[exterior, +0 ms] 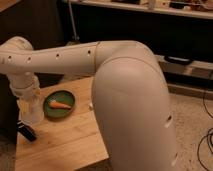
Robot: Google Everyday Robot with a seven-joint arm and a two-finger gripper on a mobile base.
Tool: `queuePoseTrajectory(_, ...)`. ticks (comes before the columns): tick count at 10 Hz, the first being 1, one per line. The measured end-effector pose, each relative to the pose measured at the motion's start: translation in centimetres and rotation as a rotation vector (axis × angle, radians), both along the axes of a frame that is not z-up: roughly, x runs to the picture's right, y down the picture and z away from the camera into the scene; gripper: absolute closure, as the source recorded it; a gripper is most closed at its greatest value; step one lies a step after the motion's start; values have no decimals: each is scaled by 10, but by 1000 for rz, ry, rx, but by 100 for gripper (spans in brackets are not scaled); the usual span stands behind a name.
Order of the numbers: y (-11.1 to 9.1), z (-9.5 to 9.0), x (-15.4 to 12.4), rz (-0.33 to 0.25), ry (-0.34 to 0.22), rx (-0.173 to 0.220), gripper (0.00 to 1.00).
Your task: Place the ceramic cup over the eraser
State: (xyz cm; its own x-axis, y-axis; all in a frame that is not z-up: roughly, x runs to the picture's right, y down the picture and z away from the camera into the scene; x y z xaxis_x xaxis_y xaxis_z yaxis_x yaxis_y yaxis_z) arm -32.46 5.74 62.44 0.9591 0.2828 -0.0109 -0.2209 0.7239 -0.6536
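My gripper (31,111) is at the table's left edge, at the end of the big white arm that reaches across the view. It is shut on the ceramic cup (32,114), a pale tapered shape hanging below the wrist. The eraser (27,132), a small black block, lies on the wooden table below and slightly left of the cup. The cup's lower edge is well above the eraser and seems apart from it. The fingers are mostly hidden by the cup and the wrist.
A green plate (67,111) with an orange carrot (60,105) sits to the right of the cup. A small white object (91,105) lies further right. The arm's bulky elbow (130,100) hides the table's right side. The table's left edge (18,150) is near the eraser.
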Motion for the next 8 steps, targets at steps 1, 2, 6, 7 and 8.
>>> queuePoseTrajectory(1, 3, 3, -4, 0, -7, -18, 100)
queuePoseTrajectory(2, 4, 4, -7, 0, -15, -33, 100)
queuePoseTrajectory(6, 5, -1, -20, -12, -51, -61, 100)
queuePoseTrajectory(7, 6, -1, -22, -16, -53, -64, 100)
queuePoseTrajectory(8, 8, -1, -24, -20, -57, -69, 100)
